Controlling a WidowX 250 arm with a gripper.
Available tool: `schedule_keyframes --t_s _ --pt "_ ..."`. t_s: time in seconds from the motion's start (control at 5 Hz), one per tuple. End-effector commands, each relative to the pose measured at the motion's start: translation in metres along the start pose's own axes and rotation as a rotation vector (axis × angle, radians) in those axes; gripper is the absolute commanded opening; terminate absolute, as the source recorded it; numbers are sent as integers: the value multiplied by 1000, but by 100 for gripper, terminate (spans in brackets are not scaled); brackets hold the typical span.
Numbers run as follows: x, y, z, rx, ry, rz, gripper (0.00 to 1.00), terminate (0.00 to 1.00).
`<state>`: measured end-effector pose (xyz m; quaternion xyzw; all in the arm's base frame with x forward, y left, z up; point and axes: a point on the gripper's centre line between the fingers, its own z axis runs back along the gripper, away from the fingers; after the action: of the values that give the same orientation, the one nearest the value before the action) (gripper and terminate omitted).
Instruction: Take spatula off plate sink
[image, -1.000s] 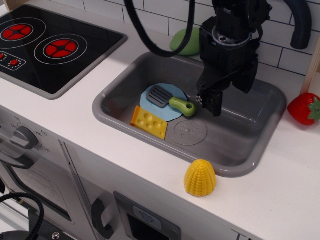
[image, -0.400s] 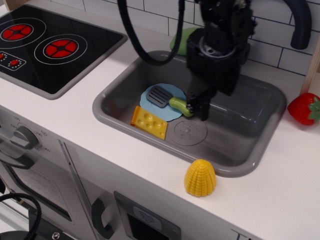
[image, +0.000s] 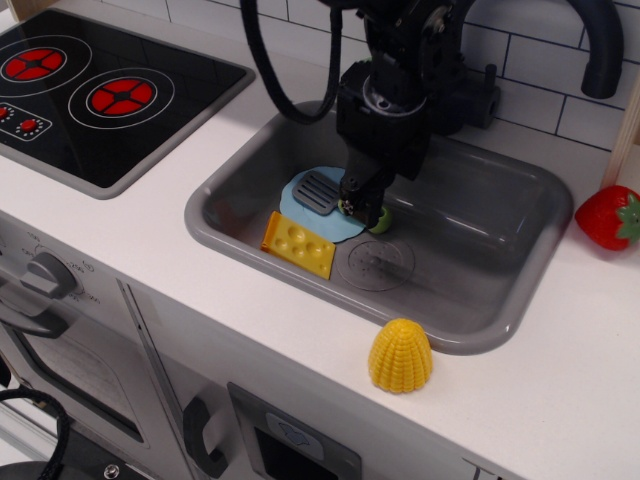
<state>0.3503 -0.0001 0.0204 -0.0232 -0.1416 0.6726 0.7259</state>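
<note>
You see a grey sink (image: 500, 250) set into a white worktop (image: 560, 390). Inside it, on the left, a light-blue plate (image: 300, 212) carries the spatula (image: 322, 192); its grey blade lies on the plate's far left part, its green handle pointing right. The black gripper (image: 362, 208) stands directly over that handle, its fingers (image: 368, 212) down around it, hiding most of it. You cannot tell whether they are pinching it or only spread beside it. A yellow cheese wedge (image: 297, 244) touches the plate's near edge. The drain (image: 374, 264) lies just right of the cheese.
</note>
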Motion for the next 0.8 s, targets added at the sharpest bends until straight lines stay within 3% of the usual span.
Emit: schedule_keyframes --t_s 0.0,0.6 --pt "11 -14 0 -70 -9 14 100 0" --pt "11 -10 -11 -54 -23 13 100 0"
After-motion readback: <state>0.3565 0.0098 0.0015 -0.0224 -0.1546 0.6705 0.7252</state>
